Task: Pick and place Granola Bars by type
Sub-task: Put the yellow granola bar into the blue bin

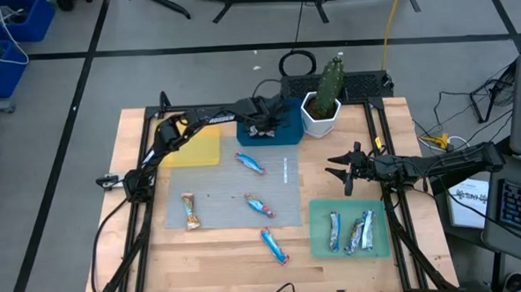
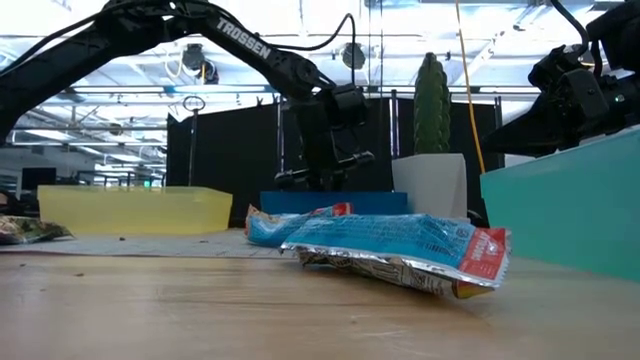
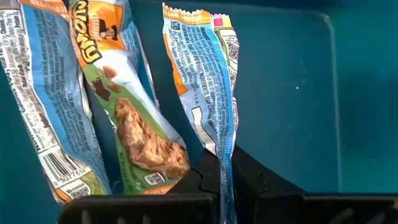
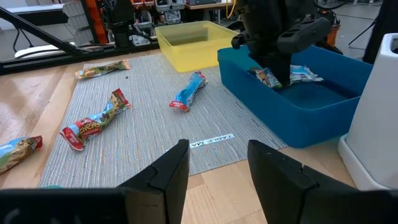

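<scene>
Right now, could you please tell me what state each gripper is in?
Left gripper: shut on a granola bar, over the blue tray.
Right gripper: open, empty, waiting above the table's right side.

table [image 1: 133,151] — wood | mat [image 1: 232,209], trays, cactus pot [image 1: 321,117], bar [image 1: 275,246]

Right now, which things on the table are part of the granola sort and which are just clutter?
Job:
granola bars
blue tray
yellow tray
green tray
left gripper, shut on a bar over the blue tray
right gripper, waiting open

Lying about:
potted cactus
grey mat
</scene>
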You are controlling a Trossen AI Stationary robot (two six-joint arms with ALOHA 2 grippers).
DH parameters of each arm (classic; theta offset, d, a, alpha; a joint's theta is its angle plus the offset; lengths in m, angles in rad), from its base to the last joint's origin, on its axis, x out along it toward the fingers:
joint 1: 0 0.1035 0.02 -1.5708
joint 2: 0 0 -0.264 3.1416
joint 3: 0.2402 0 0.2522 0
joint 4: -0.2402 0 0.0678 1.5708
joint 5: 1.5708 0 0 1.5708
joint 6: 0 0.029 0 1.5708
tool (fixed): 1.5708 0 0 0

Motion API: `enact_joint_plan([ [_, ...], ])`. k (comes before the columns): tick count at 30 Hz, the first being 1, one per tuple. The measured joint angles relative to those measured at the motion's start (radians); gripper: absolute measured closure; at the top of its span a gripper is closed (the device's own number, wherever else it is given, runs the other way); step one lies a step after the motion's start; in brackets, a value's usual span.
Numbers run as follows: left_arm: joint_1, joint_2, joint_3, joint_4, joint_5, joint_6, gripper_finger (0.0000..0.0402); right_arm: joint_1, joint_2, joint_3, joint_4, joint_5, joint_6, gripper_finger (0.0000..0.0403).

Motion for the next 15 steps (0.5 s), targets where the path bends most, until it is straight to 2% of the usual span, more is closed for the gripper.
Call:
enact_joint_plan([
  [6, 0.000, 0.000, 0.000, 0.004, 0.003, -0.005, 0.0387, 0.000, 0.000, 0.000, 0.000, 0.000, 0.000, 0.0245],
  [15, 0.000, -0.004, 0.000, 0.024, 0.004, -0.016, 0.0345, 0.000, 0.000, 0.000, 0.000, 0.000, 0.000, 0.0245],
])
